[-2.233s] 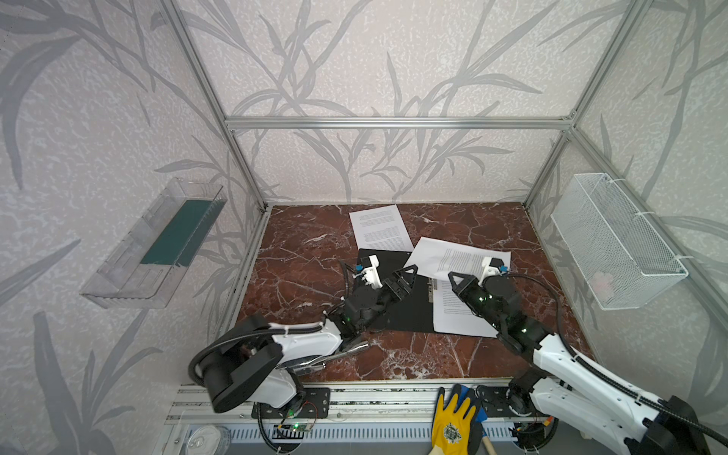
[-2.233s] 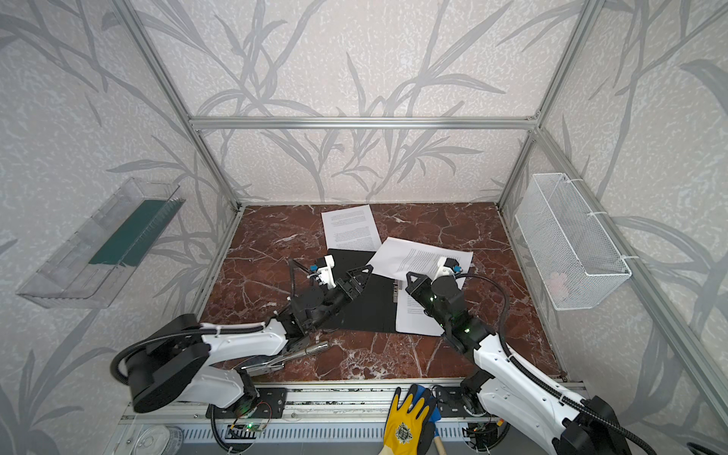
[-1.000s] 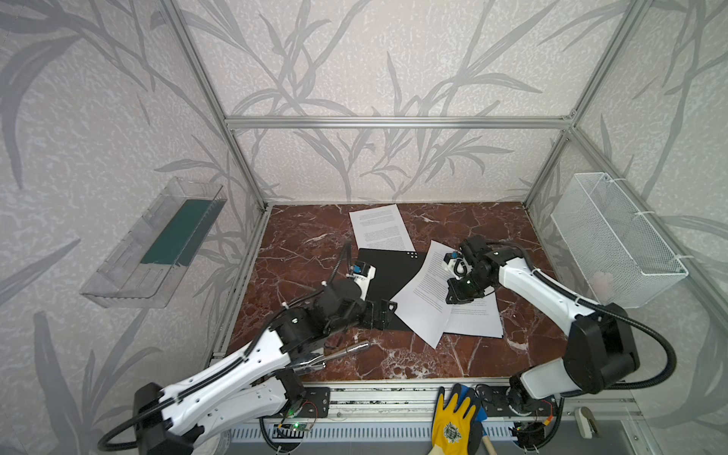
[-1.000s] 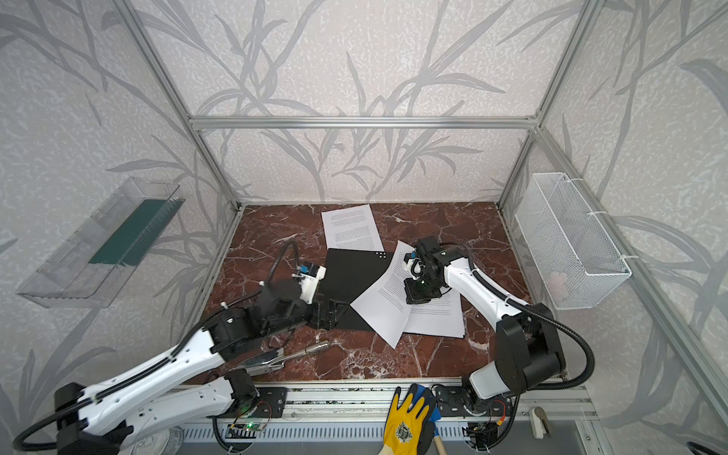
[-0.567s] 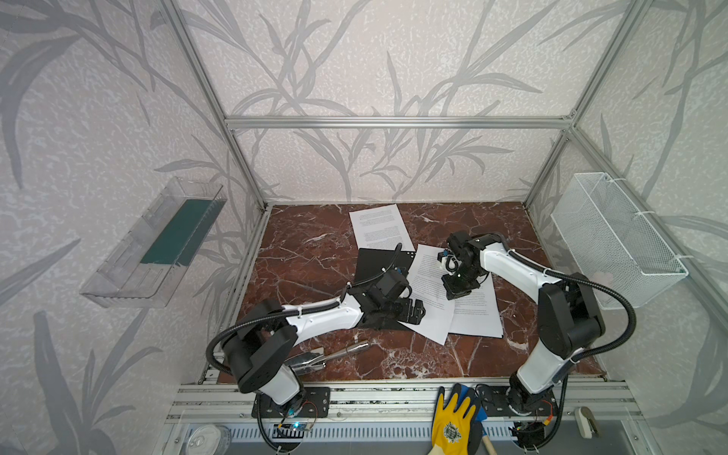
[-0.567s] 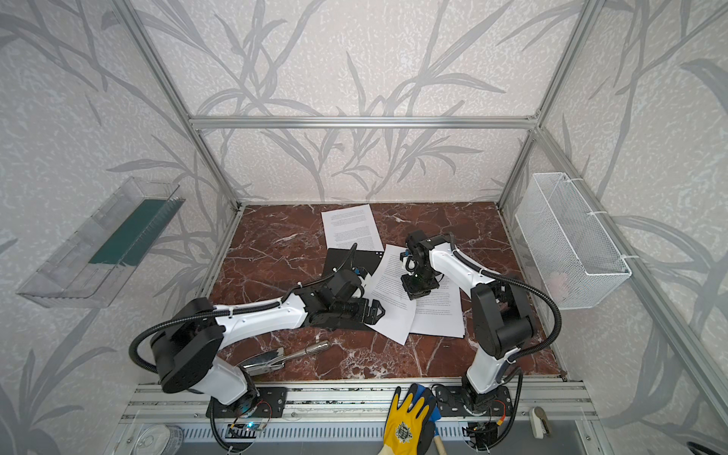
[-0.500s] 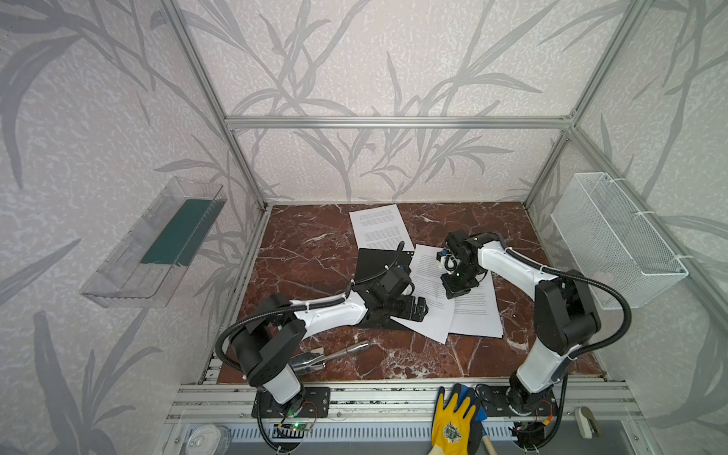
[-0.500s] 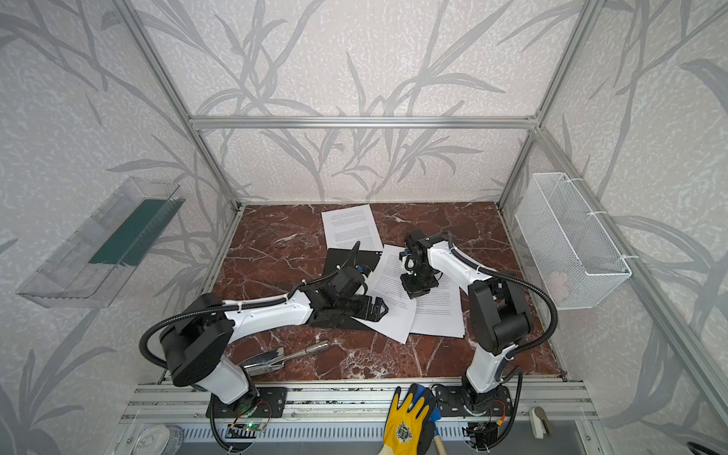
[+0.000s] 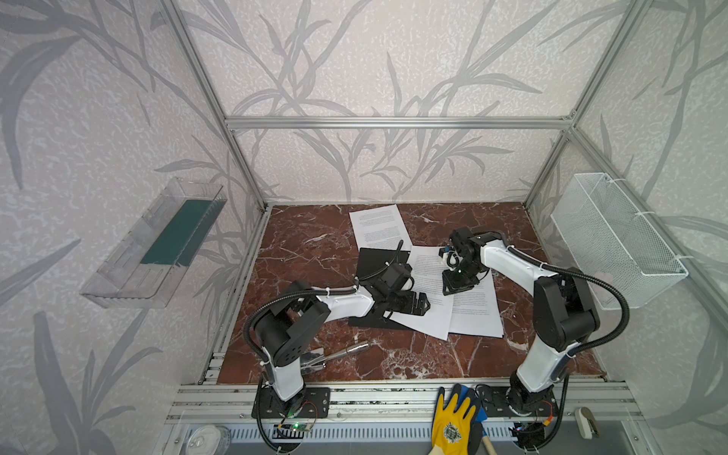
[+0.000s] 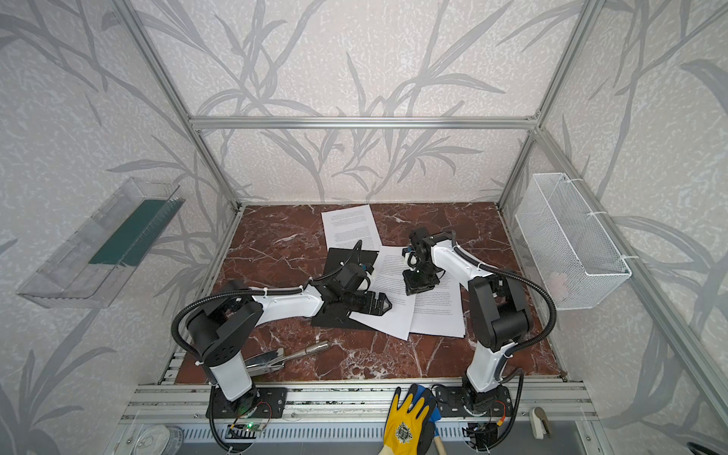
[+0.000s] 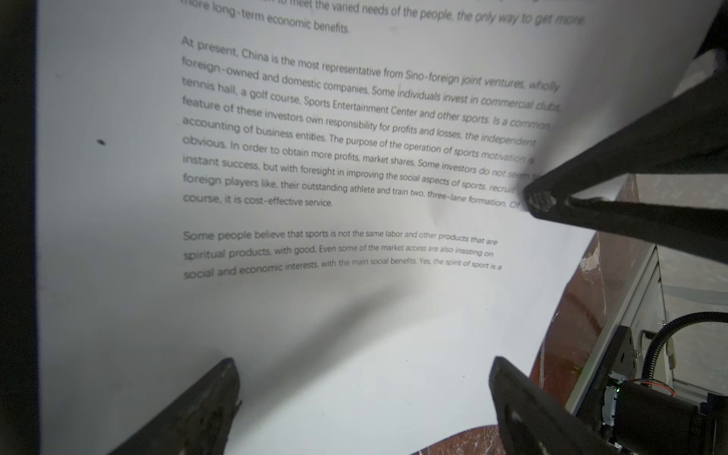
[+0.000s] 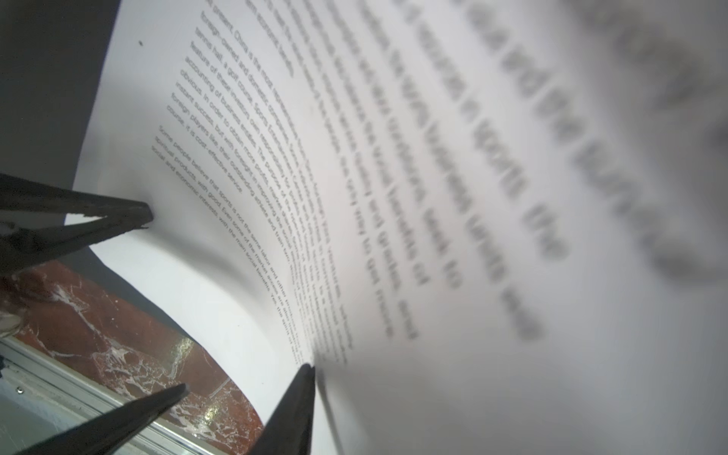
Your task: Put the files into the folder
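Near the middle of the desk (image 9: 307, 252), the right pincer (image 9: 457, 286) no longer pinches. A second ago its jaws were pressed together on the top sheet (image 9: 427, 327); now they stand partly spread. In its wrist view one fingertip (image 12: 304, 380) touches that sheet close to its edge and the other hangs apart over bare marble, with nothing gripped between them. Two seconds ago the top sheet lay turned out over the right half of the folder (image 9: 374, 260). Now it lies slanted, with one side resting over the folder's black inside.

The left pincer (image 9: 420, 306) is spread wide, as it was a second ago. It sits low over the near part of the top sheet and holds nothing. In the right wrist view one of its fingers (image 12: 130, 216) sits at the sheet's edge, where the paper bows upward.

The files (image 9: 472, 311) are white sheets printed with blocks of small black text. Most form a loose pile on the folder's right half, and a single sheet (image 9: 378, 228) lies just behind the folder's far edge. The folder lies open and flat on the desk, showing black around the sheets.
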`<act>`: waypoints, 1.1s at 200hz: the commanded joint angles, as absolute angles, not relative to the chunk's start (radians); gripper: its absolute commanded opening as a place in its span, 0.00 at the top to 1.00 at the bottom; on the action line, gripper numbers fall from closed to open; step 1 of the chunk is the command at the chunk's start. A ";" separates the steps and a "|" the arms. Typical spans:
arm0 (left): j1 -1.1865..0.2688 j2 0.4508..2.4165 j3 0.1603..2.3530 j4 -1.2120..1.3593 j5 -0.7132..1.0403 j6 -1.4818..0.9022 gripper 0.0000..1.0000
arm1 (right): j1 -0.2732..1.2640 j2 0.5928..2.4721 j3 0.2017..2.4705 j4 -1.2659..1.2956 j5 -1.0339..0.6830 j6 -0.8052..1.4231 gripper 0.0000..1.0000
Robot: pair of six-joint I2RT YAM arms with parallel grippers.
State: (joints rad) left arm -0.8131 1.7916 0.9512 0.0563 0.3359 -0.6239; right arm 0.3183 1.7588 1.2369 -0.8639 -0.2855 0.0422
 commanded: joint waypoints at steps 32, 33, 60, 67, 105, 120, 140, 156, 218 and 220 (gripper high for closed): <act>-0.814 1.845 0.901 0.072 0.328 -0.643 0.01 | 0.215 1.553 0.957 -0.482 -0.602 0.219 0.50; -0.814 1.845 0.901 0.072 0.327 -0.643 0.01 | 0.215 1.550 0.950 -0.474 -0.605 0.225 0.50; -0.813 1.848 0.897 0.080 0.326 -0.648 0.01 | 0.212 1.494 0.823 -0.262 -0.677 0.357 0.49; -0.813 1.850 0.898 0.084 0.327 -0.649 0.01 | 0.210 1.493 0.796 -0.210 -0.693 0.387 0.49; -0.812 1.853 0.898 0.085 0.332 -0.655 0.01 | 0.202 1.403 0.656 -0.030 -0.609 0.536 0.51; -0.810 1.847 0.898 0.084 0.326 -0.658 0.01 | 0.201 1.342 0.605 0.005 -0.560 0.578 0.54; -0.808 1.842 0.895 0.099 0.330 -0.668 0.01 | 0.201 1.268 0.533 0.067 -0.516 0.630 0.61; -0.807 1.839 0.897 0.106 0.337 -0.675 0.01 | 0.201 1.220 0.496 0.089 -0.480 0.666 0.66; -0.808 1.850 0.924 0.111 0.394 -0.691 0.01 | 0.201 1.260 0.466 0.129 -0.451 0.699 0.69; -0.807 1.853 0.924 0.114 0.395 -0.692 0.01 | 0.201 1.266 0.466 0.131 -0.450 0.701 0.69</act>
